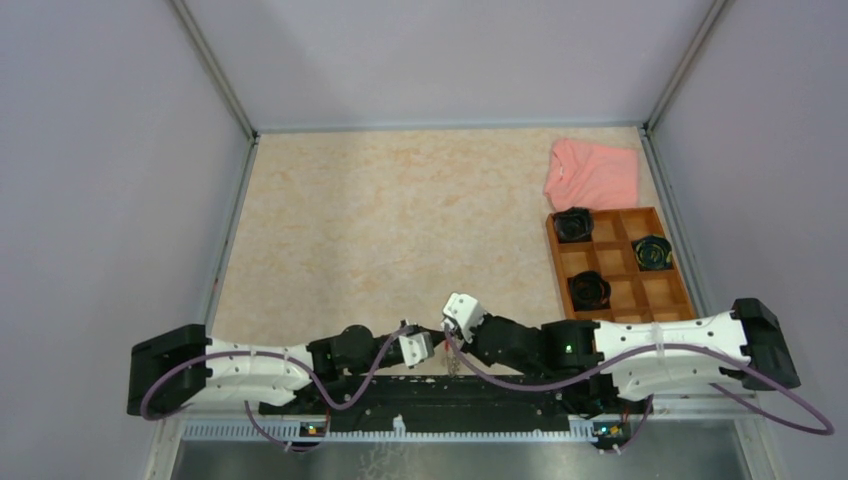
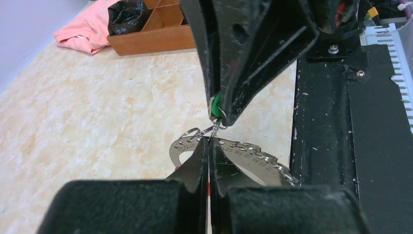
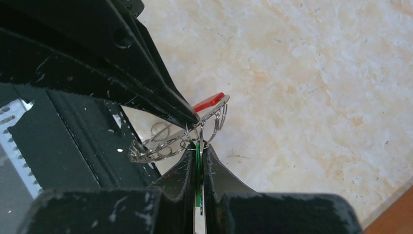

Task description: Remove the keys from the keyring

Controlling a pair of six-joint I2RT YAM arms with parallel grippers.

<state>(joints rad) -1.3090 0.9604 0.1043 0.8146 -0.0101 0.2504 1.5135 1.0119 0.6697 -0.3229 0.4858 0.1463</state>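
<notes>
Both arms meet low over the near edge of the table (image 1: 400, 220), just ahead of the black base plate (image 2: 336, 146), grippers tip to tip. L gripper (image 2: 209, 146) is clamped tight, no gap betw. its fingers; a sliver of red shows in the seam, and the right wrist view shows its tips at the edge of the keyring by a small wire loop, the red sleeve (image 3: 208, 102) lying beyond them. R gripper (image 3: 199, 148) is likewise pressed together, nipping the green-headed key (image 3: 198, 170) edge-on betw. its pads. In the left wrist view that green head peeks out just inside the R fingertips, w/ a small wire loop below it linking to the ring. The keyring, one curved silvery plate w/ punched holes, stamped numbers and wire loops, reaches out either side of the L fingers, clear of the tabletop as far as can be told. The ring sits betw. the two grippers, off the surface. At far right of the table is a wooden tray (image 2: 151, 44) w/ square compartments, black coiled bundles (image 1: 574, 224) in three of them, and a pink cloth (image 1: 592, 172) lies just beyond it by the back wall.
</notes>
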